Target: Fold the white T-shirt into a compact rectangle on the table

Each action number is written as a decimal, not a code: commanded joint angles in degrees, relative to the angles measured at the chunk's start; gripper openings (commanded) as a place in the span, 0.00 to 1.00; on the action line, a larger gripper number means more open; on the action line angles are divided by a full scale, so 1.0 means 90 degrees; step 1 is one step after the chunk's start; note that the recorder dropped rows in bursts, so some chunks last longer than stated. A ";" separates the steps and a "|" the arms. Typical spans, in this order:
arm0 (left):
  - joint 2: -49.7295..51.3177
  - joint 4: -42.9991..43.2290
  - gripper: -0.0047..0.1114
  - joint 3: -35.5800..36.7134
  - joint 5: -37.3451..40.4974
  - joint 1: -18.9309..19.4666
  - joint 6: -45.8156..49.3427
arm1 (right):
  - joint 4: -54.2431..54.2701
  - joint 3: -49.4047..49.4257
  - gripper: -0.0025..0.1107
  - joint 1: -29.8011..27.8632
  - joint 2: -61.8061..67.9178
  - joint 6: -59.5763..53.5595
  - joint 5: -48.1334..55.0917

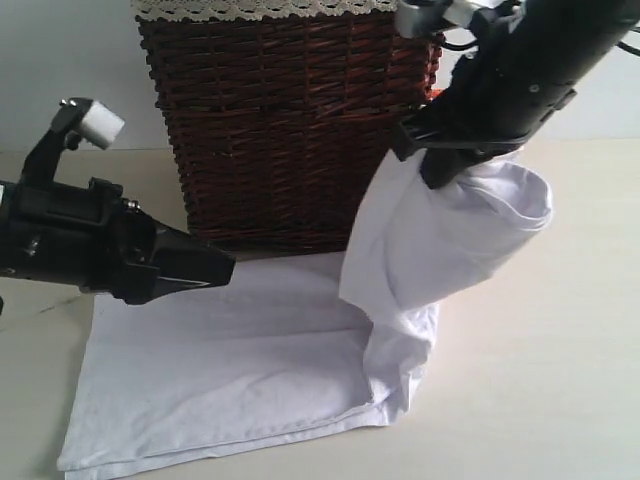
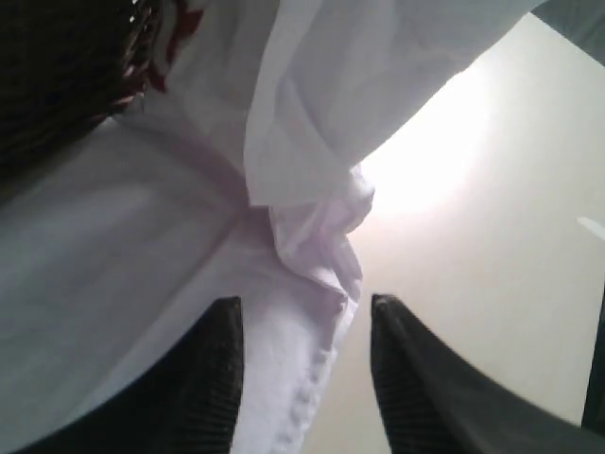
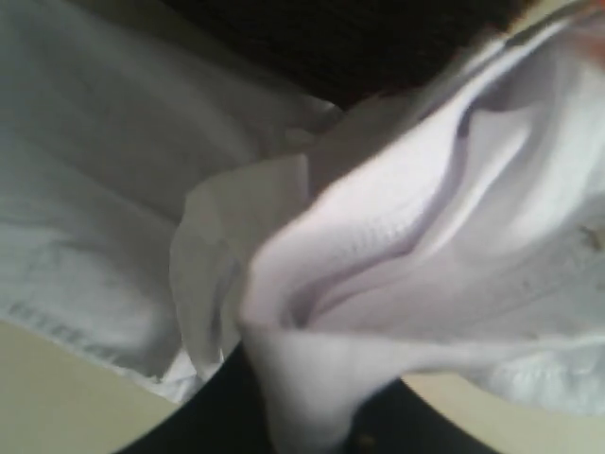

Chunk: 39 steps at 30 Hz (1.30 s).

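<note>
The white T-shirt (image 1: 220,370) lies mostly flat on the table (image 1: 540,400) in front of the basket. Its right part is lifted in a hanging bunch (image 1: 450,240), and my right gripper (image 1: 445,160) is shut on that cloth above the table. In the right wrist view the white T-shirt (image 3: 397,284) fills the space between the jaws and hides the fingertips. My left gripper (image 1: 215,268) hovers open over the shirt's left half. In the left wrist view my left gripper (image 2: 302,322) stands open over the white T-shirt (image 2: 123,246), near its stitched hem (image 2: 317,378). A trace of red lettering (image 2: 180,38) shows.
A tall brown wicker basket (image 1: 290,120) with a lace-trimmed liner (image 1: 260,8) stands right behind the shirt, close to both arms. Bare table lies to the right and along the front edge.
</note>
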 commanded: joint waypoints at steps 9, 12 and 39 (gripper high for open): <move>-0.0771 -0.0068 0.41 0.0122 -0.0709 0.0665 -0.0182 | 0.1483 -0.1260 0.49 0.1631 0.1405 -0.0363 -0.0148; -0.0926 -0.0068 0.41 0.0263 -0.0669 0.0804 -0.0182 | 0.1053 -0.1435 0.78 0.1852 0.1483 -0.0019 -0.0184; 0.1321 -0.0068 0.33 0.0052 0.1521 -0.0142 -0.0481 | -0.0654 -0.0440 0.82 0.0759 0.0958 0.0993 0.0391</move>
